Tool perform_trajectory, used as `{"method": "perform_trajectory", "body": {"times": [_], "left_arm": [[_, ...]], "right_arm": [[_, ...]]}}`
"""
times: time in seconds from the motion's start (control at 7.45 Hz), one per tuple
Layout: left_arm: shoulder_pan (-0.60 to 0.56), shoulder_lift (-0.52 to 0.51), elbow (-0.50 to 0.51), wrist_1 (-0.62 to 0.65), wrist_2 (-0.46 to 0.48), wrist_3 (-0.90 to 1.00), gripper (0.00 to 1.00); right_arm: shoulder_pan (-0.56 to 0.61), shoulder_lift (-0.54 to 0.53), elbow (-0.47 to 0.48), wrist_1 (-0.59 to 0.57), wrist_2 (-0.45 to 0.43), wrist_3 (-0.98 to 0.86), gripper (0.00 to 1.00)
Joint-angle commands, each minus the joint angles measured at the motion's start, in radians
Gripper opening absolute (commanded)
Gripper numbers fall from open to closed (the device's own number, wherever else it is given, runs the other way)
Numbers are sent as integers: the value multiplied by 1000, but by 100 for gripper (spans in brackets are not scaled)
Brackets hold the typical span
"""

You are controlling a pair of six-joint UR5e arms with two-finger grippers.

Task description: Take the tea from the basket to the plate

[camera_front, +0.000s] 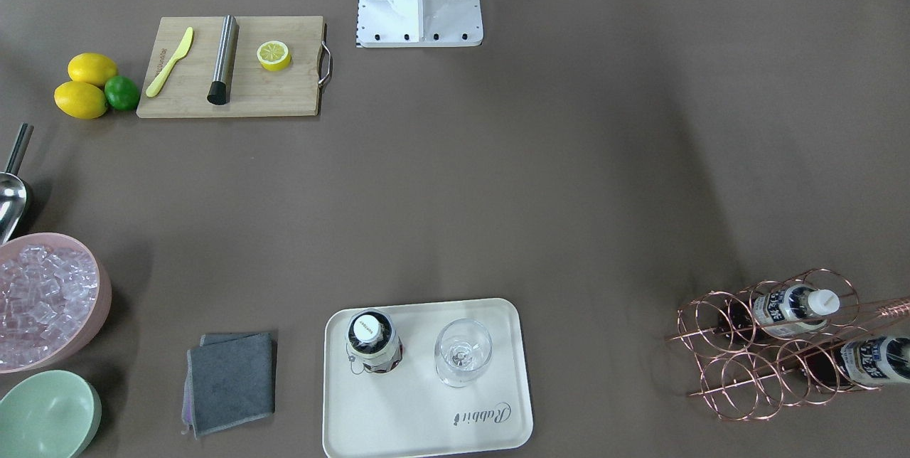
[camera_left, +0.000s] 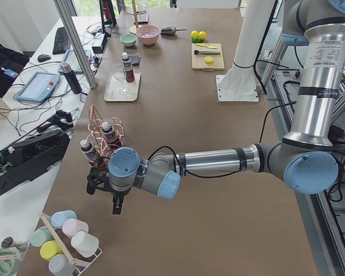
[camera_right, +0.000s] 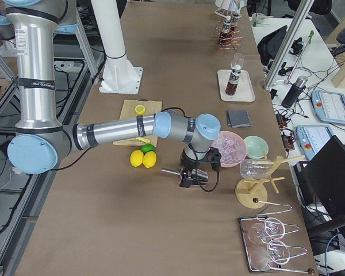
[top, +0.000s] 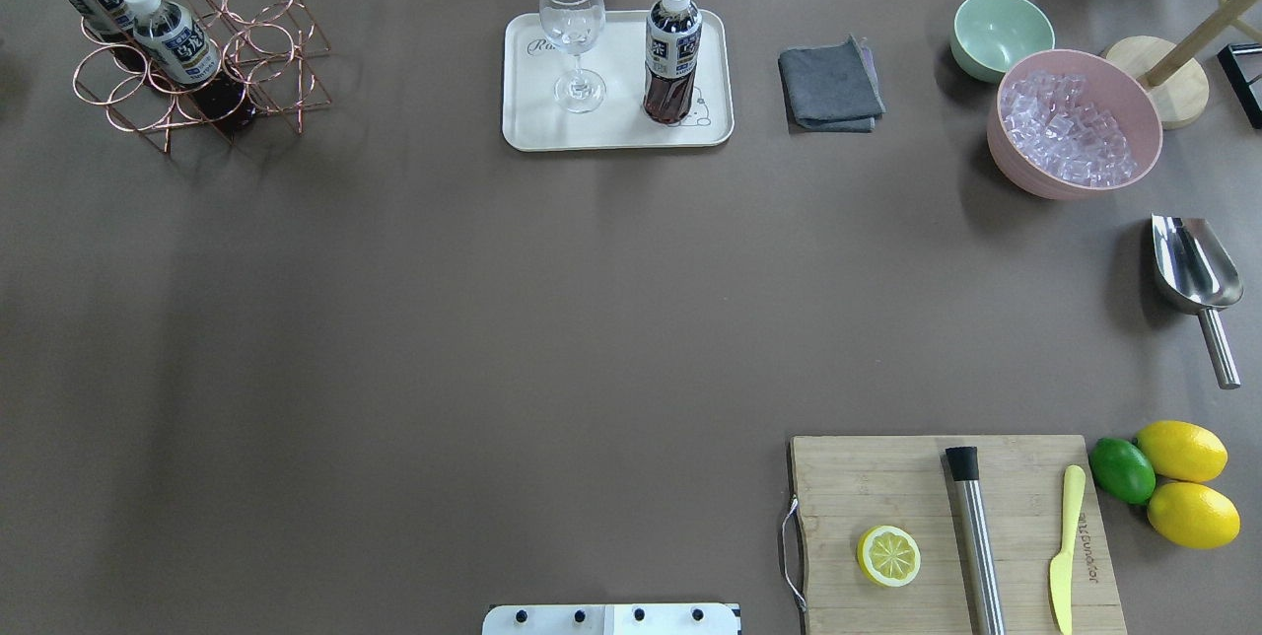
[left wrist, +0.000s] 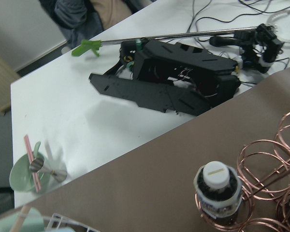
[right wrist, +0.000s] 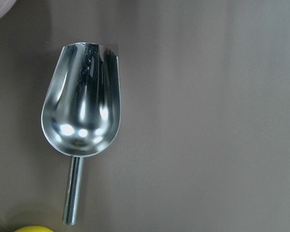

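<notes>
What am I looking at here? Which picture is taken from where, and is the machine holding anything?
This is one robot with two jointed arms at a brown table, filmed by six cameras at once. Two cameras look down on the table, one from behind the robot, one from across it. Two side cameras show the arms: the left gripper hangs near the wire basket, the right gripper above a metal scoop. The last two cameras sit on the wrists. Two tea bottles sit in the basket; a third tea bottle stands on the cream plate beside a wine glass. Nothing shows in either gripper, and both are open.
</notes>
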Motion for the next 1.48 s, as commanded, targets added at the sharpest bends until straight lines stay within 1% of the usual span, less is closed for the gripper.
{"method": "perform_trajectory", "body": {"times": [0.0, 0.4, 0.67, 0.94, 1.07, 1.21, 1.34], "left_arm": [[2, -16, 9, 190, -52, 7, 98], [46, -33, -8, 258, -67, 19, 99], [51, -40, -56, 288, -67, 24, 99], [91, -86, -65, 479, -61, 57, 99], [91, -90, -98, 538, -55, 161, 99], [90, -88, -111, 584, -55, 177, 99], [85, -71, -111, 579, -55, 181, 99]], "right_arm": [[3, -9, -1, 0, -1, -1, 100], [20, -21, -14, 0, 0, -1, 100], [28, -21, -18, 0, 0, -1, 100], [30, -23, -18, 2, 0, -1, 100], [30, -23, -18, 0, 0, -1, 100], [31, -23, -18, 0, 0, -1, 100], [31, -23, -17, 2, 0, -1, 100]]}}
